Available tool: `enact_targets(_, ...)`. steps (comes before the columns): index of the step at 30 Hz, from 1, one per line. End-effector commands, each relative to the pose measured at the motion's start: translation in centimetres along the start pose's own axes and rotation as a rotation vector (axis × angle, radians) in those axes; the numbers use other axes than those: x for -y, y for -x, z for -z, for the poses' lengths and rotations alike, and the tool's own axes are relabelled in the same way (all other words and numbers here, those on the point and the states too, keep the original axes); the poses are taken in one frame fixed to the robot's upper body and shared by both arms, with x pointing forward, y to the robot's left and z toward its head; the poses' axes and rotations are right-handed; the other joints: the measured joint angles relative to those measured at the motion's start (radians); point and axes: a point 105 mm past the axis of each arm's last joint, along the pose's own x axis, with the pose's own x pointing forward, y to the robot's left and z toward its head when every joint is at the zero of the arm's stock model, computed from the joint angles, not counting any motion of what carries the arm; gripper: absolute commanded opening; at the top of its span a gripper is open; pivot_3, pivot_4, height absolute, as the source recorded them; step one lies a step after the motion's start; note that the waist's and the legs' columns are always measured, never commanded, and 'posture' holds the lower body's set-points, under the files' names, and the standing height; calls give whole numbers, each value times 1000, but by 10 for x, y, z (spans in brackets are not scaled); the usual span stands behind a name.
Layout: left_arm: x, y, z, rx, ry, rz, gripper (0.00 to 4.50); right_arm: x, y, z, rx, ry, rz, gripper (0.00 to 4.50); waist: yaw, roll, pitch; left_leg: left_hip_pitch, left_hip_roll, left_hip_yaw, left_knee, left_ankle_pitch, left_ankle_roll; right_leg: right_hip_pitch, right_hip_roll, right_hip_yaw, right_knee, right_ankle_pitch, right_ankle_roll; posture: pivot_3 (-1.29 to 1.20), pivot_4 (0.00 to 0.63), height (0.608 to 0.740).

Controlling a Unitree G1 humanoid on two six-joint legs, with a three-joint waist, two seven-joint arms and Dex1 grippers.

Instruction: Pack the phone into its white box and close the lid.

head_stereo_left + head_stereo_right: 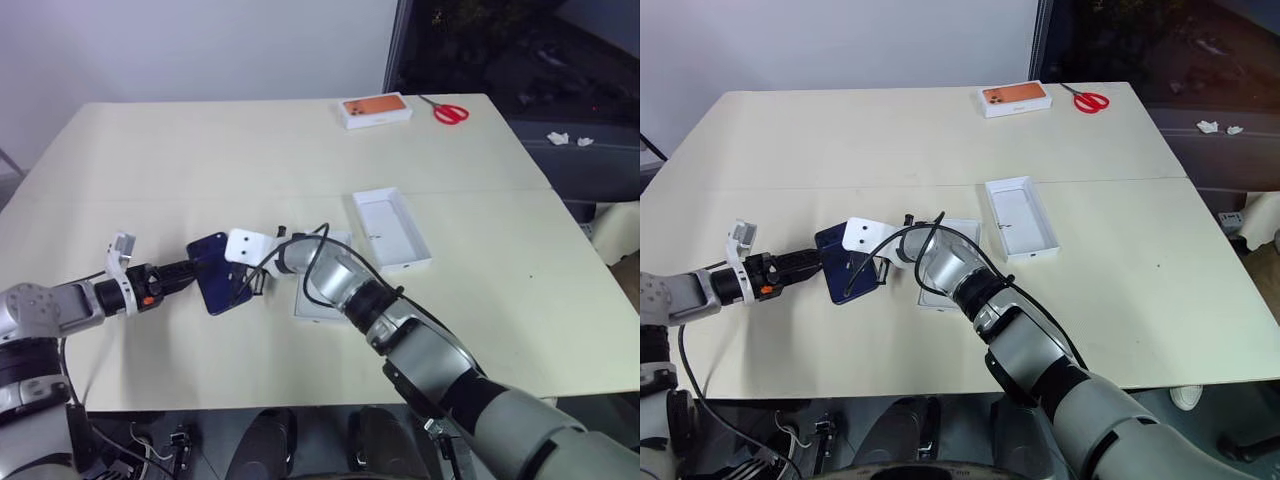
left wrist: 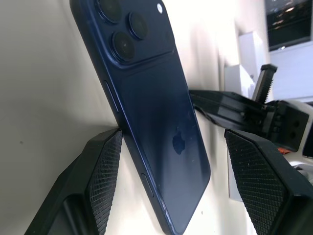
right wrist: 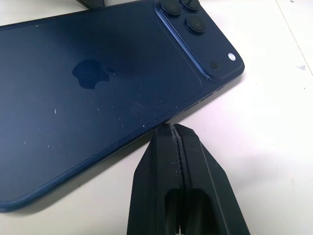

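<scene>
Phone (image 3: pixel 98 93): dark blue slab, camera-cluster back facing up, tilted on cream bench (image 1: pixel 180 160), between spread left fingers (image 2: pixel 105 171), one long edge against one pad, other pad clear. Left gripper (image 1: pixel 195 268) open around it. Right gripper (image 3: pixel 176 134): fingers pressed together, tips at phone's long edge, holding nothing. White box (image 1: pixel 392 228): open, empty, beyond right fingers, well apart from phone. Flat white piece (image 1: pixel 955 232) lies under right arm. Orange-topped box (image 1: pixel 376 109), red scissors (image 1: pixel 450 111) at far bench edge.
</scene>
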Motion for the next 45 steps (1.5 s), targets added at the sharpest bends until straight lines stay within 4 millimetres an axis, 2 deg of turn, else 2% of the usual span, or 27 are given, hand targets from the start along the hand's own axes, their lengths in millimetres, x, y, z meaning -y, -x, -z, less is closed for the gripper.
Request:
enact_targets(1,1,1,1,-19,4,-48,3504,0,0,-18,49,40,-10,30,-3,0,0,0,0,0,0,0,0,0,0,0,0,0,0,0,150,740)
enact_targets(5,-2,-4,0,0,18,-116,3504,0,0,-17,46,41,-11,30,-7,0,0,0,0,0,0,0,0,0,0,0,0,0,0,0,150,740)
enact_targets(9,-4,-19,10,-3,43,-129,3504,0,0,-17,44,45,-15,30,-5,0,-1,0,0,0,0,0,0,0,0,0,0,0,0,0,150,740)
enact_targets(12,-5,-31,21,-3,93,-100,3504,-2,0,-16,42,48,-26,30,3,2,-2,1,0,0,0,0,0,1,0,0,0,0,0,0,150,740)
enact_targets(16,8,-42,29,-11,137,-1,3504,-4,0,-14,38,45,-34,30,9,2,-2,4,0,0,0,0,1,5,0,0,0,0,0,0,150,740)
enact_targets(19,16,-41,22,9,131,35,3504,-3,1,-13,34,43,-29,30,9,2,-3,4,0,0,0,0,0,5,-1,0,-1,0,0,0,150,740)
enact_targets(24,8,-34,19,29,126,1,3504,0,2,-12,33,40,-21,30,2,2,-3,4,0,0,-1,0,0,4,0,0,-1,0,0,0,150,740)
enact_targets(32,7,-24,18,79,139,63,3504,5,4,-8,24,36,-6,30,-12,2,-2,2,0,0,-1,1,-2,2,0,0,-1,0,0,0,150,740)
enact_targets(35,7,-24,22,71,148,72,2700,5,5,-8,23,38,-5,0,-16,2,-2,2,0,0,-1,1,-1,2,0,0,-1,0,0,0,150,740)
enact_targets(43,-4,-23,31,78,204,78,2700,7,6,-8,22,45,2,0,-20,2,-2,2,0,0,-2,0,-1,2,0,0,-1,0,0,0,150,740)
enact_targets(45,-6,-24,31,87,214,71,2131,7,6,-8,22,46,2,0,-20,2,-2,2,0,0,-2,0,-1,2,0,0,-1,0,0,0,150,740)
